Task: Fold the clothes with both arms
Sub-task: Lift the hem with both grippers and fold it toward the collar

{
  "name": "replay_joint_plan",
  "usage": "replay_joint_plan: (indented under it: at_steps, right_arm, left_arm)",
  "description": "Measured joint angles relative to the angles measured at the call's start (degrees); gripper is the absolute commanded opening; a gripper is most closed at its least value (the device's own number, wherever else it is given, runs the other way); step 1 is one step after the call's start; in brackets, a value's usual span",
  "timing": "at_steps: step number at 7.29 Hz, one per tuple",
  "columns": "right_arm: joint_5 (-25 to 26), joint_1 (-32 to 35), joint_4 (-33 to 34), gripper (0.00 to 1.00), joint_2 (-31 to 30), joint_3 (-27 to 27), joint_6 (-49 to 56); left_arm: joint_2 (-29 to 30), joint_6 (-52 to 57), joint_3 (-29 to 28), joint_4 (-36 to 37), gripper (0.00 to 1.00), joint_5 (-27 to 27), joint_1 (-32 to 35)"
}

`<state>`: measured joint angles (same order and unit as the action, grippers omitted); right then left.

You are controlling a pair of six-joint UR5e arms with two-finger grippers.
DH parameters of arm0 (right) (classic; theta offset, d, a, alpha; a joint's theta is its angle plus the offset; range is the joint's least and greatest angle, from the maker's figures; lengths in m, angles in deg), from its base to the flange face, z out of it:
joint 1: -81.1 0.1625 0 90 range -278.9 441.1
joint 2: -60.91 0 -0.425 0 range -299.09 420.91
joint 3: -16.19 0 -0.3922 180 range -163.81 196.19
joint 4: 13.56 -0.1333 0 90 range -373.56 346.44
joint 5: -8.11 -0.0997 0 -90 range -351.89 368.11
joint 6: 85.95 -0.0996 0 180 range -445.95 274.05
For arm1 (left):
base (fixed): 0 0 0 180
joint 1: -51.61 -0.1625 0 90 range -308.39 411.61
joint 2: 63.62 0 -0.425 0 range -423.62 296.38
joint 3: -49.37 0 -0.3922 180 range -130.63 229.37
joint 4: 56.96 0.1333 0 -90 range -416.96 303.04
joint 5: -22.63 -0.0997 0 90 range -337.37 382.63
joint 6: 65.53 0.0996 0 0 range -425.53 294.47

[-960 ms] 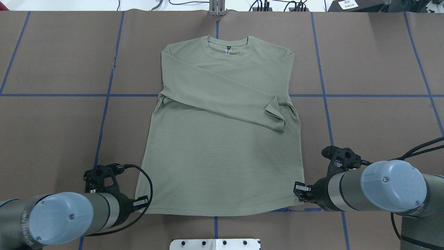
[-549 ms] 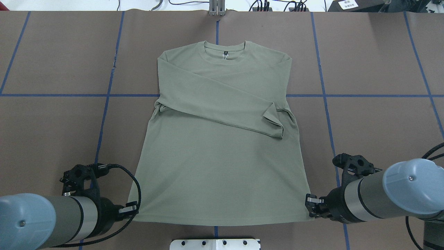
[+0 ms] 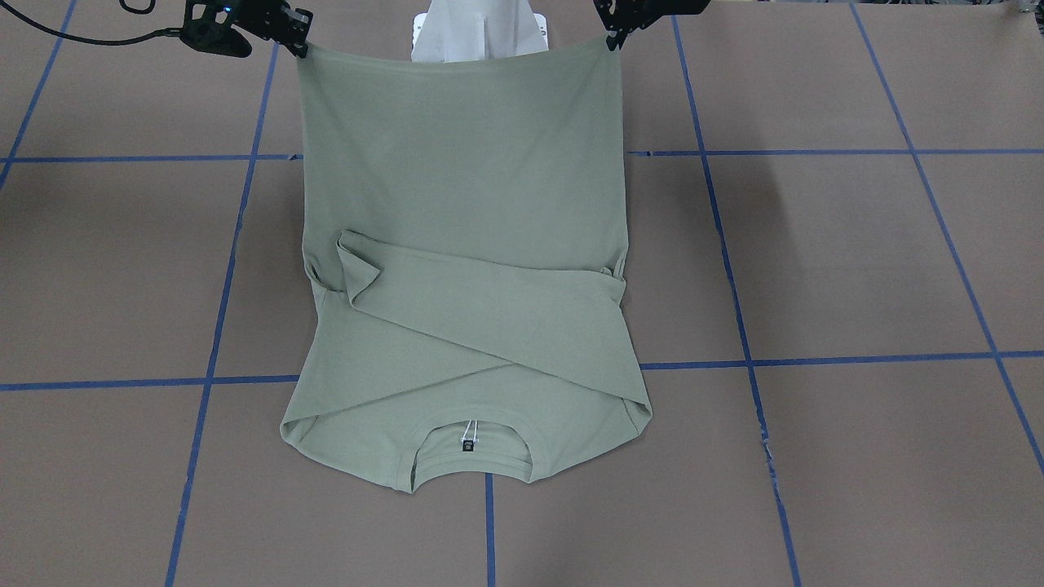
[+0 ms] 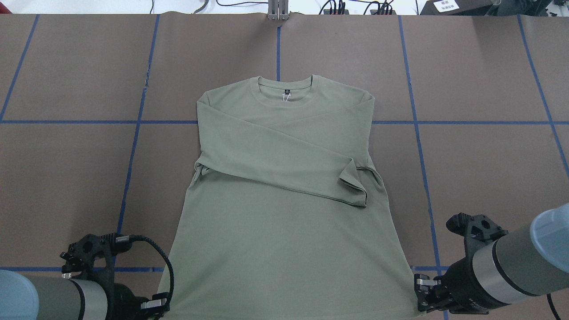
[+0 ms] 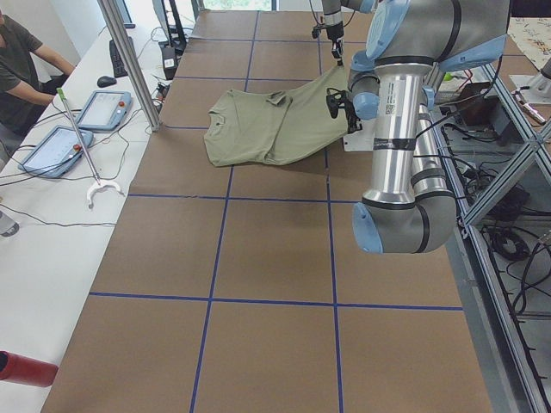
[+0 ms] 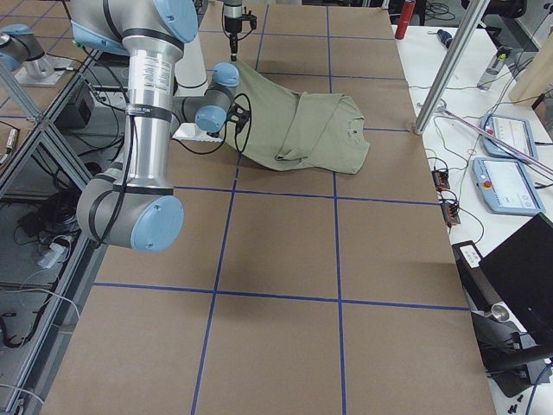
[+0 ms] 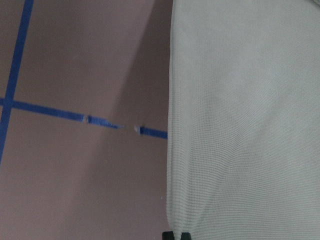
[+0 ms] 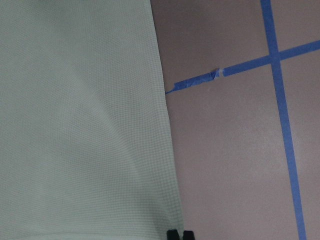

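Observation:
The sage-green long-sleeved shirt (image 4: 284, 222) lies on the brown table with its neckline and black neck label (image 4: 287, 92) at the far end. Both sleeves are folded across the chest. My left gripper (image 4: 156, 306) is shut on the hem's left corner and my right gripper (image 4: 421, 293) is shut on the hem's right corner. In the front-facing view the shirt (image 3: 457, 204) has its hem raised off the table and stretched between the left gripper (image 3: 610, 37) and the right gripper (image 3: 298, 37). Each wrist view shows the shirt's side edge (image 7: 240, 125) (image 8: 80, 125).
The white pedestal base (image 3: 477, 33) stands behind the raised hem. Blue tape lines (image 4: 413, 122) grid the brown table cover. An operator (image 5: 21, 64), tablets (image 5: 103, 107) and a metal pole (image 5: 129, 60) are at the far table side.
Both grippers have moved back toward the robot's base with the hem corners in them. The whole shirt has slid toward the robot and the hem has spread wider.

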<state>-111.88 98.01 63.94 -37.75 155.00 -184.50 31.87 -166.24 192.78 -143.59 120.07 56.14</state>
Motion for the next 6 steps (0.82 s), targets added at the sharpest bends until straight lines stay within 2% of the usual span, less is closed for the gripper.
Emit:
replay_joint_plan:
  at_steps: [2, 3, 6]
  right_arm:
    - [-0.36, 2.00, 0.00, 0.00, 0.20, -0.30, 2.09]
    - [-0.38, 5.12, 0.01, 0.00, 1.06, -1.45, 4.02]
    - [0.01, 15.18, 0.02, 0.00, 7.70, -5.68, 5.75]
  left_arm:
    - [1.29, -1.98, 0.45, 0.73, 0.00, 0.16, -1.28]
    - [2.09, -1.41, 0.16, 0.77, 0.00, 0.19, 0.13]
    - [4.95, 6.60, -3.62, 0.98, 0.00, 0.75, 11.51]
